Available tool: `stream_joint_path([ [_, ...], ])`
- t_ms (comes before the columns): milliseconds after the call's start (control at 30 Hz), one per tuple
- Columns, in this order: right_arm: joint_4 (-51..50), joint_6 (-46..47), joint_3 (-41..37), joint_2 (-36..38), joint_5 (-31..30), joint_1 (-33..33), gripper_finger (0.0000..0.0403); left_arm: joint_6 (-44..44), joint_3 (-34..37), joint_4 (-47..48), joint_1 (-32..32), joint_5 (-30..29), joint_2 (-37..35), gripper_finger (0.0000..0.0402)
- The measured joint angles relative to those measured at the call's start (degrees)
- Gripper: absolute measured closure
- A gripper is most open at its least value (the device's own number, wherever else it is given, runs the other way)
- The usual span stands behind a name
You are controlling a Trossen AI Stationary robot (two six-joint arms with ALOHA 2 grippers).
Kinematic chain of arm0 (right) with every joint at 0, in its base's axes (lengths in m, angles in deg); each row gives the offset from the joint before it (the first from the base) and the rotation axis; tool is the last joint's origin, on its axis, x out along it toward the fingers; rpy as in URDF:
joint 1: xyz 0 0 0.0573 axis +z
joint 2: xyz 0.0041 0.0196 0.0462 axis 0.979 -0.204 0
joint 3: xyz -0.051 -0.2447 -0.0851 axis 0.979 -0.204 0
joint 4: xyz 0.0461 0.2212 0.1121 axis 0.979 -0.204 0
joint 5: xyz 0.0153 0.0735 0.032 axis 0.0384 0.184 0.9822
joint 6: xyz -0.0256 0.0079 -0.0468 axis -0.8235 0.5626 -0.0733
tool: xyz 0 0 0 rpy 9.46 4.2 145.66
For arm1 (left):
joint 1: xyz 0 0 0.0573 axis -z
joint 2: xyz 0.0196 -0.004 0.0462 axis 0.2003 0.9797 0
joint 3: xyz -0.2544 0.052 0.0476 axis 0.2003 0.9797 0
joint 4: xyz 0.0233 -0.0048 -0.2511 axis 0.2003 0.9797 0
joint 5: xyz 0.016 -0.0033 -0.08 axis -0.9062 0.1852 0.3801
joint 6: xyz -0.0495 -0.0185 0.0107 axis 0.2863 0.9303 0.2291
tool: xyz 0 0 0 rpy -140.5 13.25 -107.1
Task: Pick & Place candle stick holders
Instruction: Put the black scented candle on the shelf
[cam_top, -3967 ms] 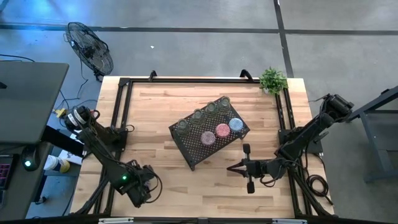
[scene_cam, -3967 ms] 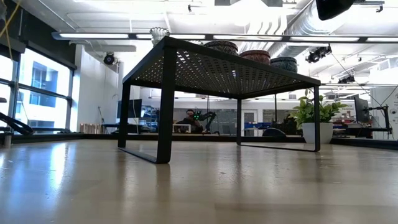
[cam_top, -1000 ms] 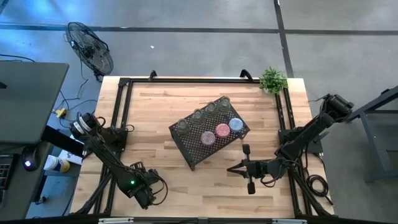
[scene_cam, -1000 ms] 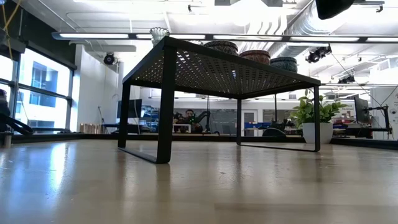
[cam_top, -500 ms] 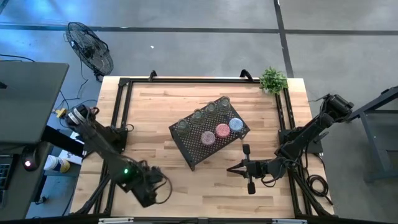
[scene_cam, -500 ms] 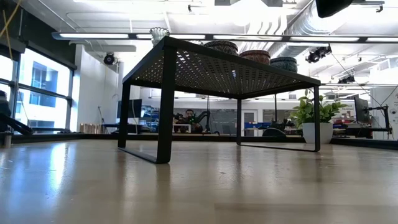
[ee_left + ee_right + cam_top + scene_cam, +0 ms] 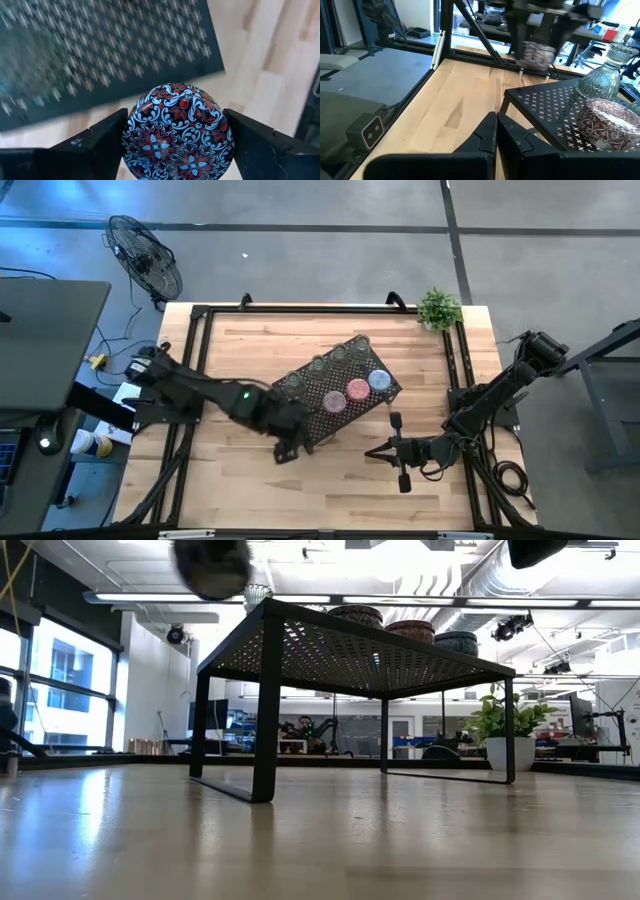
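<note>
1. The left gripper (image 7: 175,135) clamps a patterned candle stick holder (image 7: 176,131) above the black mesh tray's (image 7: 330,415) near corner.
2. The right gripper (image 7: 496,131) is held closed above the table (image 7: 240,360), right of the tray.

A pale wooden worktop (image 7: 250,360), edged by a black frame, carries a black mesh tray (image 7: 322,417) standing on legs near its middle and a small green potted plant (image 7: 438,308) at one far corner.

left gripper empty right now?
No. In the left wrist view the left gripper is clamped on a patterned candle stick holder, by the corner of the black mesh tray.
</note>
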Motion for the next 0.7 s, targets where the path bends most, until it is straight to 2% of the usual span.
stream_joint_path([
  [267, -0.1, 0.2, 0.0, 0.0, 0.8, 0.0, 0.0401, -5.7, -2.3, -3.1, -5.9, -0.1, 3.2, 0.0112],
  [500, -0.1, 0.2, 0.0, 0.0, 1.0, 0.0, 0.0401, -6.4, -2.3, -6.2, -6.4, -3.6, 3.5, 0.0112],
  [700, -0.1, 0.2, 0.0, 0.0, 1.1, 0.0, 0.0401, -6.4, -1.9, -7.2, -6.4, -4.2, 4.0, 0.0112],
])
